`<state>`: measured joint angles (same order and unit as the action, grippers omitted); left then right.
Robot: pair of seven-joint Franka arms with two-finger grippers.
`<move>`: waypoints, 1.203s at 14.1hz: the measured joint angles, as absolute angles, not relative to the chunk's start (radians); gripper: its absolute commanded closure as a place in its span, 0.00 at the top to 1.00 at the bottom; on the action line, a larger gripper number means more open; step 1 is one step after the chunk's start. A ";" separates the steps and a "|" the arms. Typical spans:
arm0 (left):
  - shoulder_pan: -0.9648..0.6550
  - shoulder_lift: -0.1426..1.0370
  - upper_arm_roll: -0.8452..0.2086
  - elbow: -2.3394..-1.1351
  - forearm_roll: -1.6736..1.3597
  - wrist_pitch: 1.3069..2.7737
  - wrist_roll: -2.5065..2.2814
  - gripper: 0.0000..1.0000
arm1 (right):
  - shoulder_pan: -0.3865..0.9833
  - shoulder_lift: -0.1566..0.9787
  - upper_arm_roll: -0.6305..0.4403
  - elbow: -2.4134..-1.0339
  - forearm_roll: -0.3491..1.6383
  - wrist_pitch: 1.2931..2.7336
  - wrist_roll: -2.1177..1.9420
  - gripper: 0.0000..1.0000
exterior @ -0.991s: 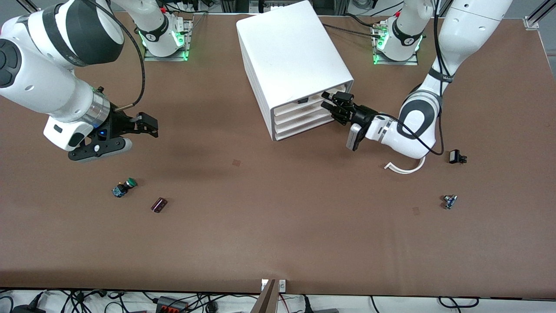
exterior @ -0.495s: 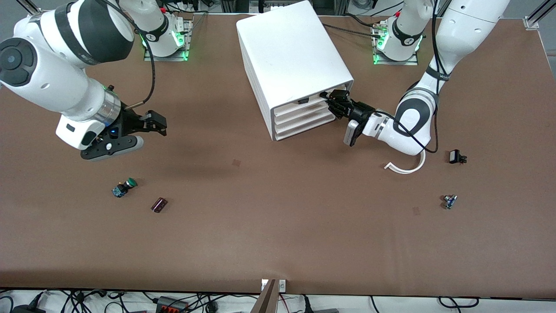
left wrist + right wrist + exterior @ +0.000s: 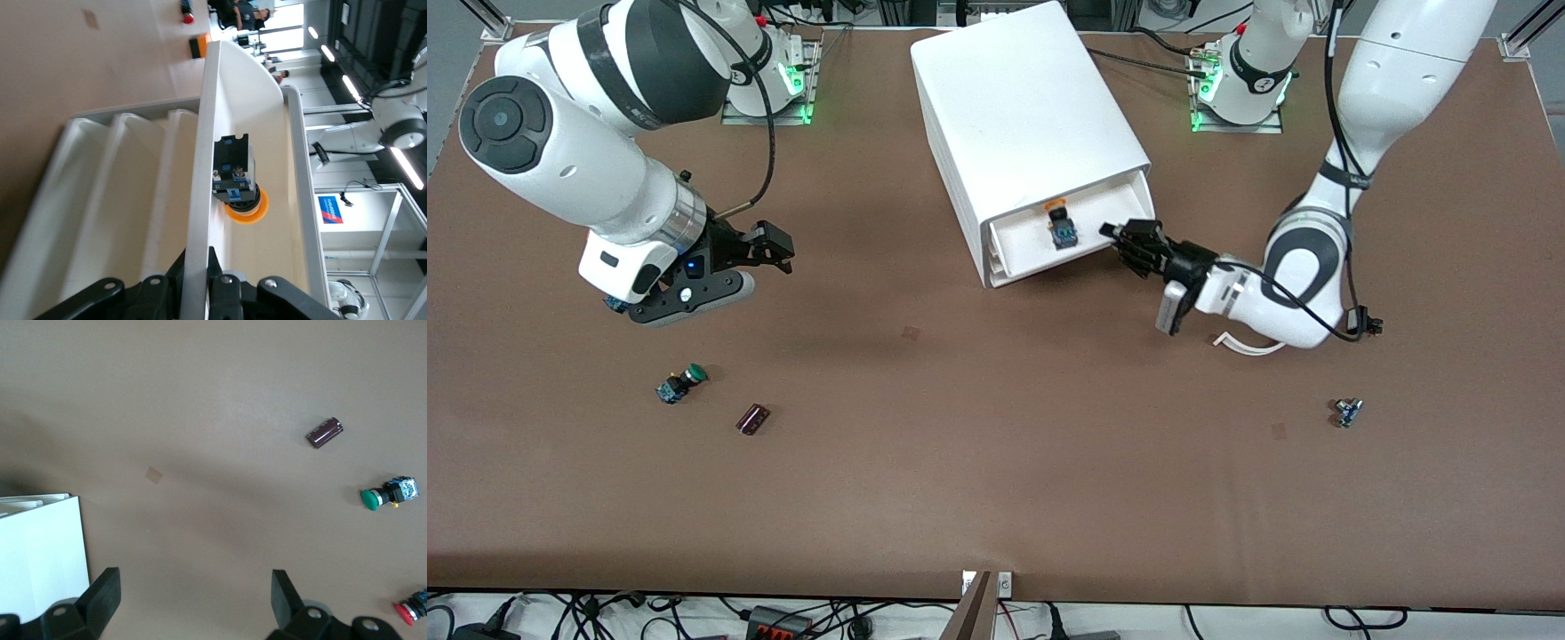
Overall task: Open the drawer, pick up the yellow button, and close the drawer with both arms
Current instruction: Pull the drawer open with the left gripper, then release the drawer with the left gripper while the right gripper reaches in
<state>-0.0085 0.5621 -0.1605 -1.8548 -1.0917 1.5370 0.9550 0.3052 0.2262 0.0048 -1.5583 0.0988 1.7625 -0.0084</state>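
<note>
At the cabinet's (image 3: 1032, 133) top level, the left hand (image 3: 1129, 242) is pinched shut on the drawer's (image 3: 1040, 244) front corner, apparently to draw it out, exposing the button (image 3: 1060, 227) lying inside, while the right hand (image 3: 769, 249), spread wide and empty, waits over the worktop (image 3: 996, 444) at nine o'clock.

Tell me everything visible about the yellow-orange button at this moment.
The button is small, with a round yellow-orange cap, a black neck and a blue base carrying a black block. It lies on its side on the floor of the pulled-out top drawer, cap toward the cabinet. Nothing grips it; the left gripper is shut on the drawer's front edge, beside it.
</note>
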 measured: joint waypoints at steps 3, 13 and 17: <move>0.013 0.629 -0.151 -1.731 -1.059 1.515 0.900 0.95 | 0.307 0.226 0.005 -1.557 0.105 1.776 -0.008 1.00; 0.061 0.531 -0.143 -1.554 -0.741 1.443 0.431 1.00 | 0.490 0.314 0.010 -1.522 0.250 2.037 0.217 1.00; 0.056 0.468 -0.153 -1.420 -0.358 1.368 0.203 1.00 | 0.606 0.403 0.010 -1.413 0.239 2.062 0.383 1.00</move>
